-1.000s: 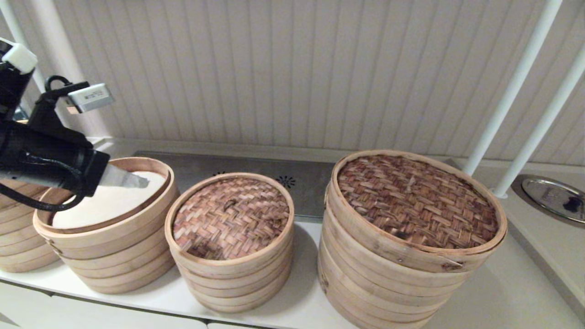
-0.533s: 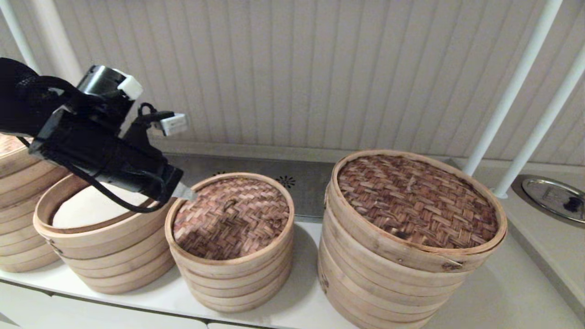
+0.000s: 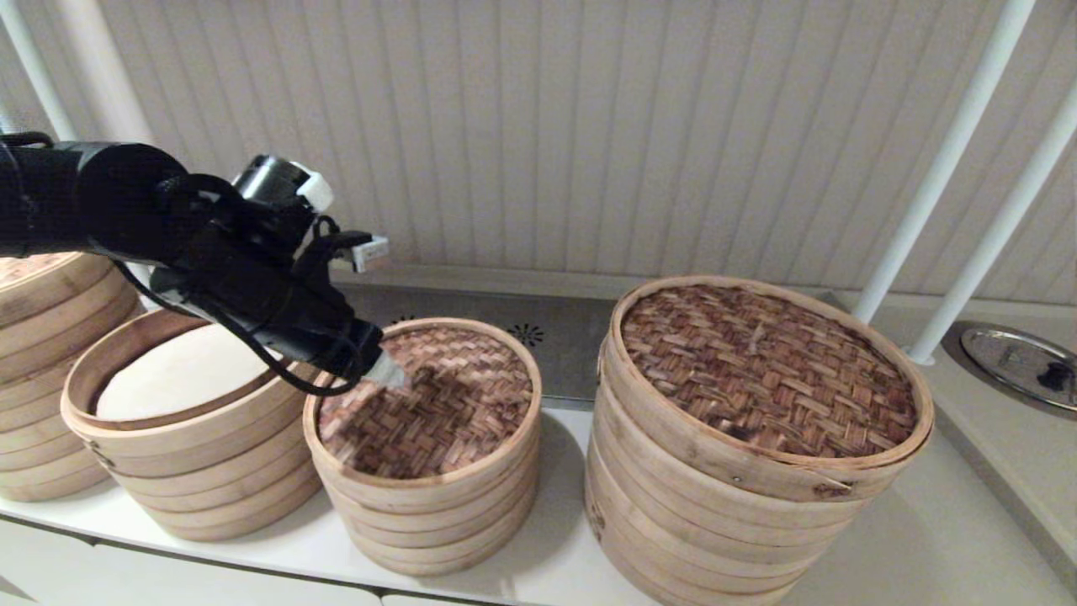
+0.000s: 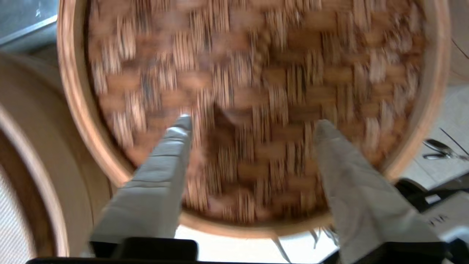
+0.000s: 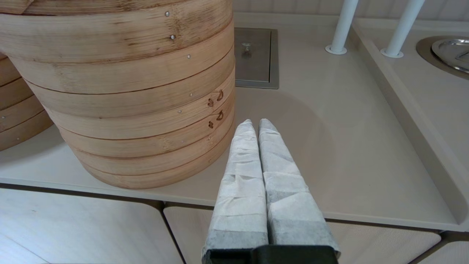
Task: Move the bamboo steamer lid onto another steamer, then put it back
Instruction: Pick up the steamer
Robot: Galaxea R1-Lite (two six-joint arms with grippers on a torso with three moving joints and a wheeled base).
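The bamboo steamer lid (image 3: 454, 404) lies on the narrow middle stack, the other steamer (image 3: 437, 522), whose inside it covers. My left gripper (image 3: 394, 376) hovers just above the lid's left-centre, fingers open. In the left wrist view the left gripper (image 4: 253, 124) spreads over the woven lid (image 4: 256, 73), and the loop handle (image 4: 223, 113) lies beyond the tips, about midway between the fingers. My right gripper (image 5: 255, 123) is shut on nothing, low at the counter's front edge beside the widest stack (image 5: 128, 91).
An open, slightly wider stack (image 3: 210, 471) with a white liner stands left of the middle one, another stack (image 3: 42, 421) beyond it. The widest stack with its dark coarse lid (image 3: 757, 379) stands at the right. White poles (image 3: 942, 168) and a metal disc (image 3: 1018, 362) are further right.
My left arm has swung right from over the open liner stack to above the lid, and its open fingers now point down at the lid's handle area. Nothing else moved.
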